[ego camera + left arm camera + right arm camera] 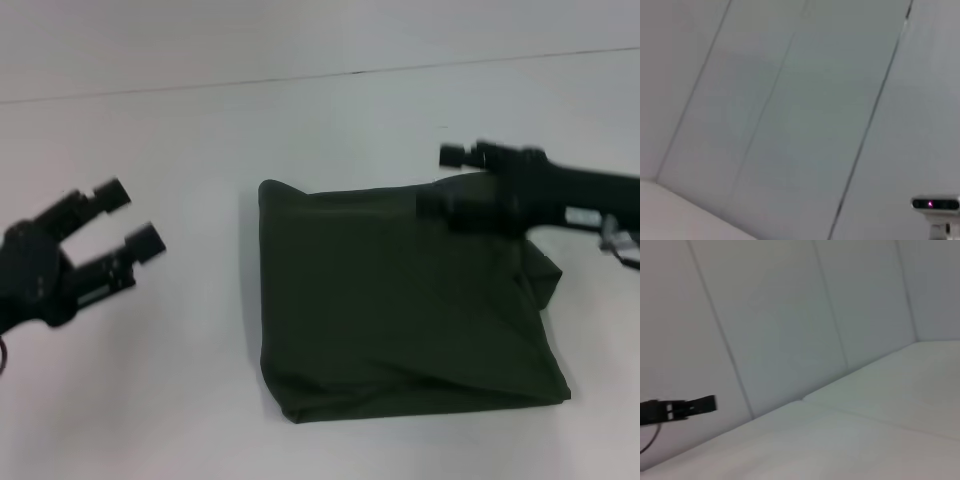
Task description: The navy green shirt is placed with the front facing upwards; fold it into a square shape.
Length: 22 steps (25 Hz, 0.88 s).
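The navy green shirt point(400, 305) lies folded into a rough square in the middle of the white table point(180, 400), plain dark cloth facing up and no print showing. My left gripper point(130, 217) hovers open to the shirt's left, well apart from it, with nothing between its fingers. Over the shirt's far right corner my right gripper point(443, 180) stands open, one finger above the cloth and the other above bare table. Neither wrist view shows the shirt.
A small flap of cloth point(545, 275) sticks out at the shirt's right edge. Pale wall panels point(790, 100) fill both wrist views. A small grey camera unit point(936, 205) shows in the left wrist view, and a black arm part point(680, 407) in the right one.
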Tool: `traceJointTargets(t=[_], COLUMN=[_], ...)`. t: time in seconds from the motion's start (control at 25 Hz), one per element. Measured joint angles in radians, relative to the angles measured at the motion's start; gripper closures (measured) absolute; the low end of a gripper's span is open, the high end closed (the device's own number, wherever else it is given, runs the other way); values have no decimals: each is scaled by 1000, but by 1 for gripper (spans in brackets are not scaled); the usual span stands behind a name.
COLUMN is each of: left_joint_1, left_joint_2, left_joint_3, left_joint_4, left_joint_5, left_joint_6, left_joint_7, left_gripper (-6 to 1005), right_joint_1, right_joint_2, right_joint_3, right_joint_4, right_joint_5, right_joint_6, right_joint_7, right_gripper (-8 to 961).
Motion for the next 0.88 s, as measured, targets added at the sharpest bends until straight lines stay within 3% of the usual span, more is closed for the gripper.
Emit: traceJointTargets(t=[0.28, 0.6, 0.88], left_joint_1=[-10, -16, -12], left_joint_2=[0, 1, 0], left_joint_3=[6, 12, 7], left_joint_4=[8, 13, 14], left_joint_5=[123, 182, 190], left_joint_6=[28, 44, 47], left_joint_7=[-22, -39, -39], left_gripper=[112, 112, 112], right_joint_1=[-17, 58, 83], right_joint_2=[-34, -27, -25], right_joint_3=[-7, -10, -7], right_joint_4=[0, 8, 27], right_joint_5=[-94, -269, -282], right_joint_6=[-131, -149, -135], right_joint_7=[-8, 24, 23], right_gripper=[34, 38, 37])
